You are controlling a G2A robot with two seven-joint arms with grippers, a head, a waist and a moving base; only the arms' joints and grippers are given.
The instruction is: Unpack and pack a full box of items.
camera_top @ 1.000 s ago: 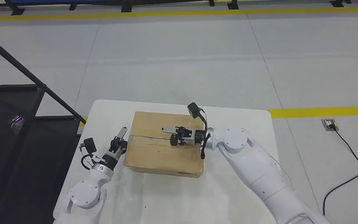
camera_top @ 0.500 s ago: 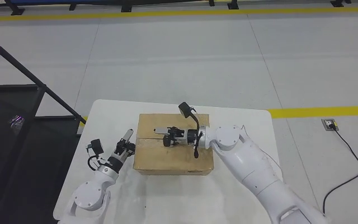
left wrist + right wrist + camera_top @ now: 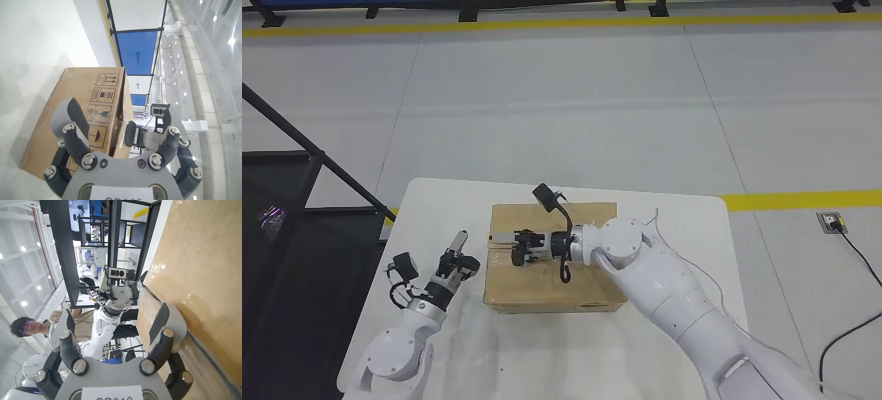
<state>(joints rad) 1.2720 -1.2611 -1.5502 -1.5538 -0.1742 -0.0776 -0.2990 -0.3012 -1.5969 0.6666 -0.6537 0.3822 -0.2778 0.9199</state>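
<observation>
A closed brown cardboard box (image 3: 572, 280) with a taped seam sits in the middle of the white table (image 3: 682, 225). My right gripper (image 3: 508, 245) lies over the left part of the box top, open, with one pad (image 3: 160, 321) resting flat on the taped cardboard (image 3: 198, 266). My left gripper (image 3: 456, 254) stands at the box's left end, open and holding nothing. Its fingers (image 3: 75, 113) stand a little clear of the printed side of the box (image 3: 85, 106). The right gripper's pad (image 3: 130, 135) shows beyond that side.
A black metal rack (image 3: 282, 230) stands off the table's left edge. The table has bare room in front of the box and to its right (image 3: 682, 300). A power cable (image 3: 852, 330) runs on the floor at the far right.
My right gripper has slid left across the box top toward its left end. The box has turned square to the table and shifted slightly right. My left gripper moved a little beside the box's end.
</observation>
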